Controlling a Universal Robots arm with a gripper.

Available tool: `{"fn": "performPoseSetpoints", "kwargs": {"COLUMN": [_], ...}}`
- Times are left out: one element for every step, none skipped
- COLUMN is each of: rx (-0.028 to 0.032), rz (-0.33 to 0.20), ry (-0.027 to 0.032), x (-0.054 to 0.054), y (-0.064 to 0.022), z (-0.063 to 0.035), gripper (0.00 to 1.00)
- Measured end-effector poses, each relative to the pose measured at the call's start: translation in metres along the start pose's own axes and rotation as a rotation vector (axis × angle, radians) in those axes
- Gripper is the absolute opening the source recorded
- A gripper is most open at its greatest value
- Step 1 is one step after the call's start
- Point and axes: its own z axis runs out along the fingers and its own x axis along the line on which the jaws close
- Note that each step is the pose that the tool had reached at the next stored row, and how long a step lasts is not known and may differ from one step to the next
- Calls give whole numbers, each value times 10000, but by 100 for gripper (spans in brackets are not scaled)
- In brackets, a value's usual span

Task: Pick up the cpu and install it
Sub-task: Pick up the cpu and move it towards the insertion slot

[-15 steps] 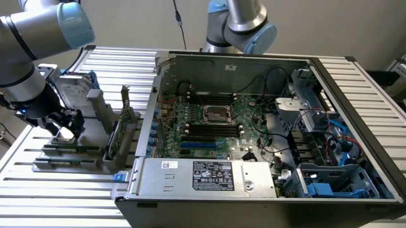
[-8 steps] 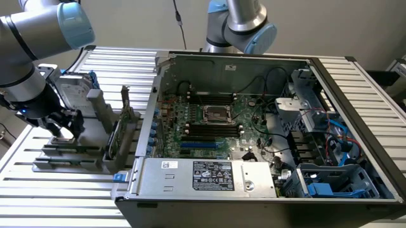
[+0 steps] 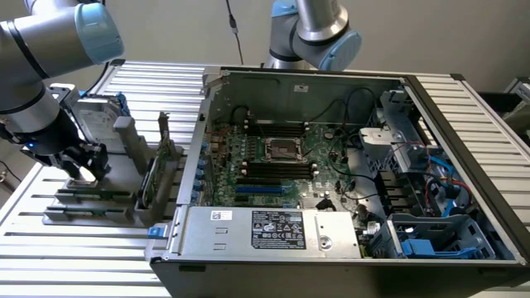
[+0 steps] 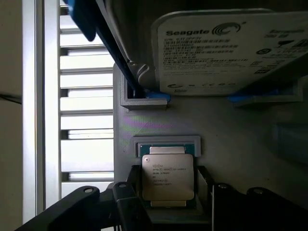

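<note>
Gripper [image 4: 169,188] low over the grey rack [image 3: 91,200], at the exterior view's left of the case [image 3: 331,84]. Fingers [image 4: 134,185] apart, one either side of the cpu [image 4: 168,175]; contact unclear. Cpu lies flat in its recess, near the hard drive [image 4: 226,53].

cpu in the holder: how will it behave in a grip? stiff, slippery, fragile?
Likely stiff: the cpu is a flat square with a metal lid. Probably slippery, since that top looks smooth and its edges look thin. Unlikely to roll or tip: it lies flat in the grey holder.
</note>
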Motion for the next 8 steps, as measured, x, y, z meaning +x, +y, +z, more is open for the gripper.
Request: {"fn": "performPoseSetpoints", "kwargs": {"rx": [0,0,-2,0,-1,-3,-8,-13], "rz": [0,-1,-1,-1,0,0,0,0], "ry": [3,4,5,8,9,11,10,11], "x": [0,-1,-1,-1,0,0,1,2], "y": [0,0,1,2,4,7,12,16], "z": [-2,-5,-11,-22,-38,-60,-94,-130], "gripper": [55,55,55,55,55,55,55,55]}}
